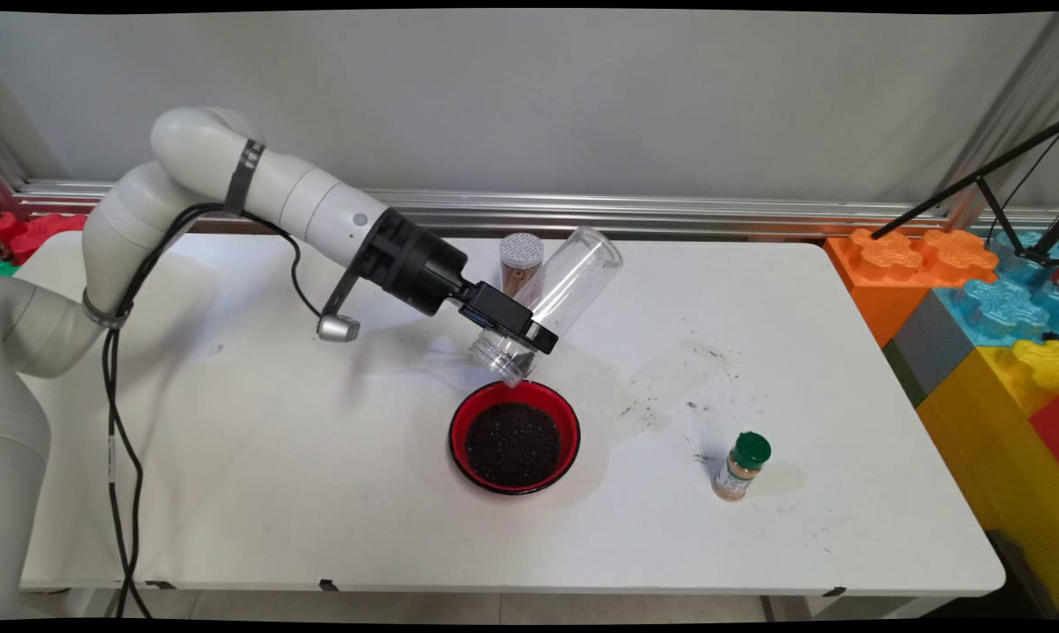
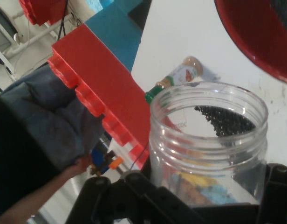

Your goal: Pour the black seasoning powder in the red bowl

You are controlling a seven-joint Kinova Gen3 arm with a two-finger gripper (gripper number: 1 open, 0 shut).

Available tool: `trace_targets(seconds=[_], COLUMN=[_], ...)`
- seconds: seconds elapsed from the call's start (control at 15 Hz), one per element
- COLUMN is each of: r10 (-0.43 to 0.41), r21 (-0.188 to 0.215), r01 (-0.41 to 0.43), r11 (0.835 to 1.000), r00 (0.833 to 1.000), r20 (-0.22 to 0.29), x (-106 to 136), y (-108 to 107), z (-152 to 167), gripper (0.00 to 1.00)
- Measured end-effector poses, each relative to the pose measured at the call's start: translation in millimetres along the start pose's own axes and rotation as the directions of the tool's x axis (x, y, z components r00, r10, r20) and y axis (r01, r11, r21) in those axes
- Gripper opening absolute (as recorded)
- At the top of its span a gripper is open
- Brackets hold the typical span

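My gripper (image 1: 518,334) is shut on a clear plastic jar (image 1: 551,299), which is tilted mouth-down over the red bowl (image 1: 459,429). The bowl holds a bed of small black grains (image 1: 512,443). In the hand view the jar (image 2: 208,144) fills the lower right with its open mouth facing out, and a few black grains (image 2: 223,122) still lie inside near the rim. The red bowl's rim (image 2: 255,46) shows at the top right of that view.
A spice shaker with a grey perforated lid (image 1: 520,260) stands behind the jar. A green-capped spice bottle (image 1: 742,465) stands right of the bowl, and it shows in the hand view as the green-capped bottle (image 2: 178,77). Spilled black specks (image 1: 670,396) dot the table. Large coloured blocks (image 1: 986,299) line the right side.
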Motion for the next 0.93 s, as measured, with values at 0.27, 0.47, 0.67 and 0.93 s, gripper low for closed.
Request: trace_targets(seconds=[0.27, 0.47, 0.67, 0.93], r10=[-0.14, -0.289, -0.42, -0.524], r21=[-0.015, -0.035, -0.05, -0.061], r01=[0.14, 0.289, 0.419, 0.523], r11=[0.99, 0.957, 0.907, 0.85], r00=[0.99, 0.957, 0.908, 0.852], r20=[-0.018, -0.017, -0.013, -0.009], x=[-0.8, -4.7, -10.0, -14.7], y=[0.8, 3.2, 5.0, 5.3], z=[-1.7, -3.1, -4.3, -5.6], gripper=[0.0, 0.0, 0.0, 0.0])
